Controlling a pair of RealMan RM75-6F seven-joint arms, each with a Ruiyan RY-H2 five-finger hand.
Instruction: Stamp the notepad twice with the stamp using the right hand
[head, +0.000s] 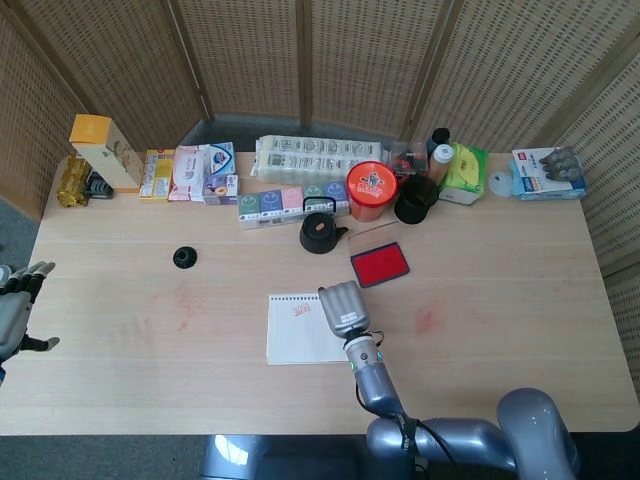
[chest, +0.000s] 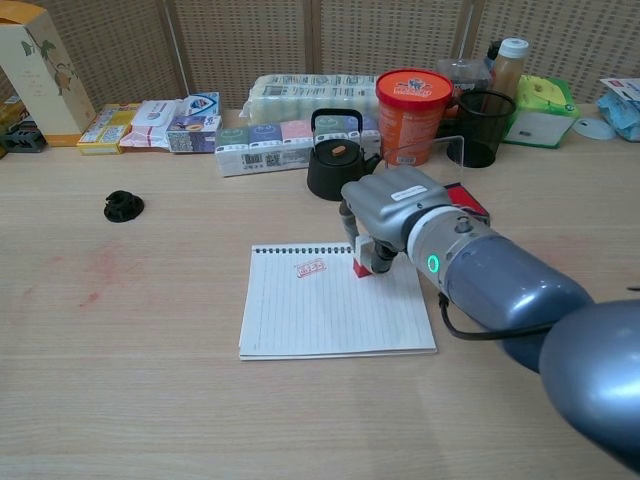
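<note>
A lined spiral notepad (chest: 320, 310) (head: 296, 335) lies in the middle of the table, with one red stamp mark (chest: 311, 268) (head: 302, 310) near its top. My right hand (chest: 395, 212) (head: 343, 306) grips a small stamp (chest: 365, 262) with a red base. The stamp's base touches the pad's upper right part, just right of the mark. The red ink pad (head: 379, 264) (chest: 468, 200) lies open behind the notepad to the right. My left hand (head: 14, 305) hangs off the table's left edge, fingers apart and holding nothing.
A black kettle (chest: 335, 170), an orange tub (chest: 410, 100) and a black mesh cup (chest: 484, 128) stand behind the notepad. Boxes and packets (chest: 265, 140) line the far edge. A small black cap (chest: 123, 206) lies at the left.
</note>
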